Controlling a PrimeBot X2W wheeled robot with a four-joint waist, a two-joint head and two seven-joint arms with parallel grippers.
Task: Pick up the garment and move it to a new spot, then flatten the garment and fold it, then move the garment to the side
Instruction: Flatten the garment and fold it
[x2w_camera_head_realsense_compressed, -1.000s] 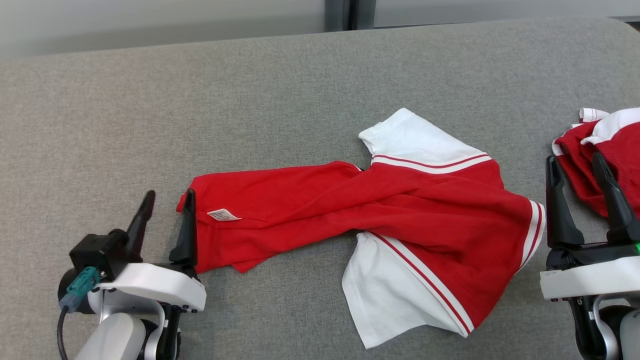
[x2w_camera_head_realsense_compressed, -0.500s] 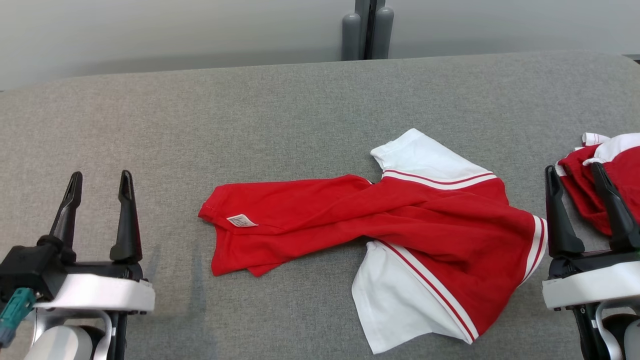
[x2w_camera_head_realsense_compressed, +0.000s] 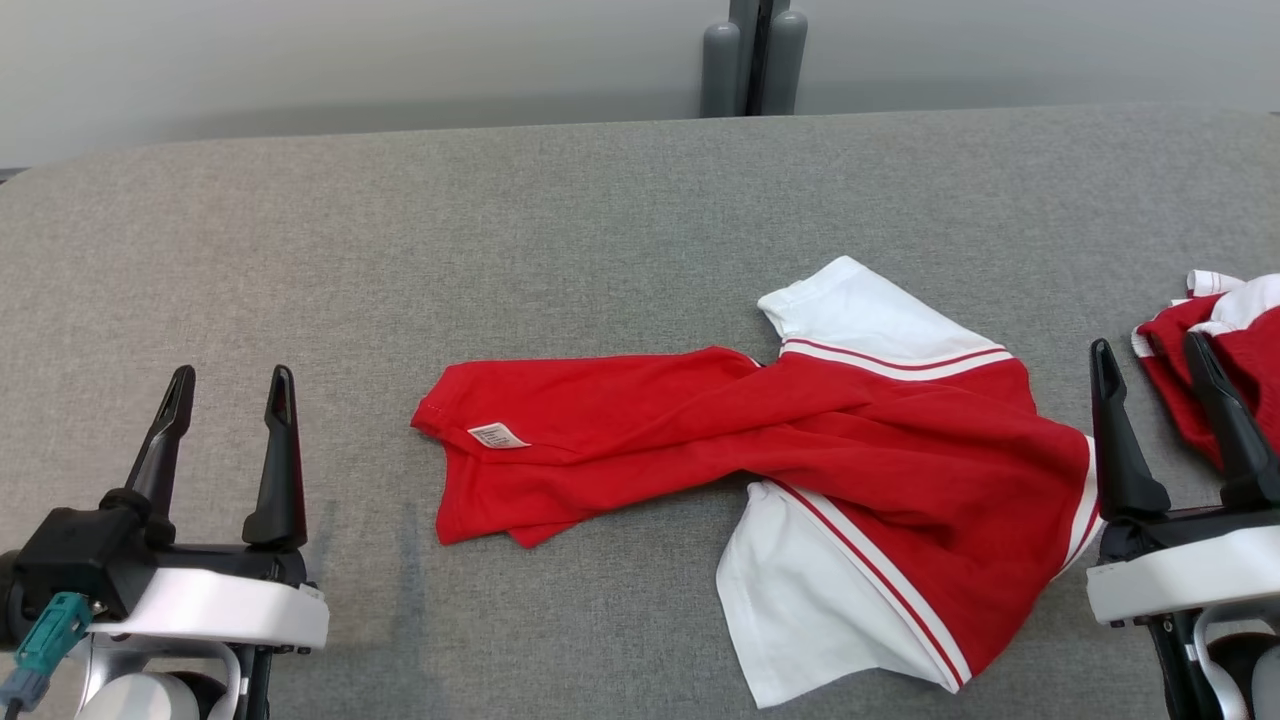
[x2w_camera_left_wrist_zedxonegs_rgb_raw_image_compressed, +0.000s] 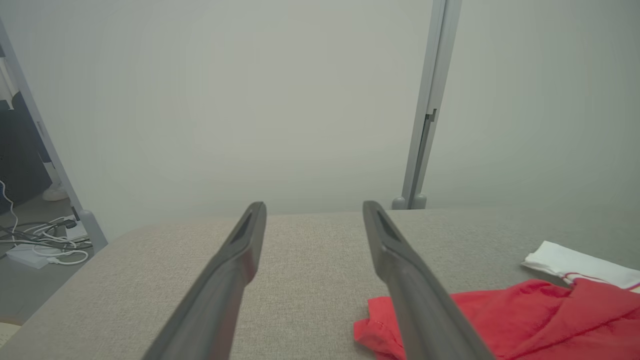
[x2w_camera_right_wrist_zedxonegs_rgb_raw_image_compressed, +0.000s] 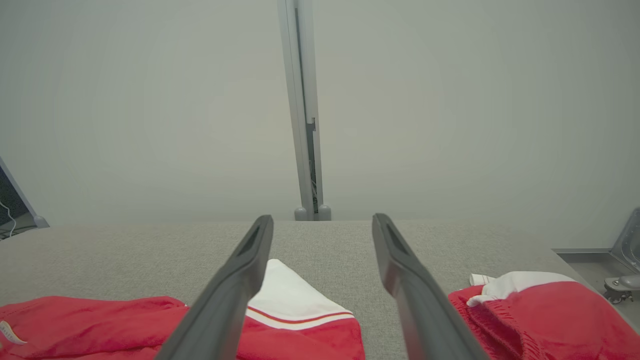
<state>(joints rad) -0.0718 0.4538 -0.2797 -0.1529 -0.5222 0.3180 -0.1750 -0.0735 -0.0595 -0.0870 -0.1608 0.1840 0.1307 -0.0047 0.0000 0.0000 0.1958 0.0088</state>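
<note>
The garment (x2w_camera_head_realsense_compressed: 780, 450), a red shirt with white striped sleeves, lies twisted and creased across the middle of the grey table (x2w_camera_head_realsense_compressed: 500, 220), its hem with a white label pointing left. My left gripper (x2w_camera_head_realsense_compressed: 234, 372) stands open and empty, well left of the hem and clear of it. My right gripper (x2w_camera_head_realsense_compressed: 1146, 342) is open too, just beyond the garment's right side. In the left wrist view the left gripper (x2w_camera_left_wrist_zedxonegs_rgb_raw_image_compressed: 312, 210) has the hem of the garment (x2w_camera_left_wrist_zedxonegs_rgb_raw_image_compressed: 525, 315) at its lower right. In the right wrist view the right gripper (x2w_camera_right_wrist_zedxonegs_rgb_raw_image_compressed: 322, 220) points over a white sleeve of the garment (x2w_camera_right_wrist_zedxonegs_rgb_raw_image_compressed: 300, 320).
A second red-and-white piece of clothing (x2w_camera_head_realsense_compressed: 1220, 350) lies bunched at the table's right edge, behind my right gripper's fingers. A grey post (x2w_camera_head_realsense_compressed: 755, 60) stands behind the table's far edge. Cables (x2w_camera_left_wrist_zedxonegs_rgb_raw_image_compressed: 40, 240) lie on the floor off the table's left.
My left gripper, which stood at the garment's hem, has drawn back to the left, still open. The head camera has shifted. The garment keeps its shape and the right gripper has stayed.
</note>
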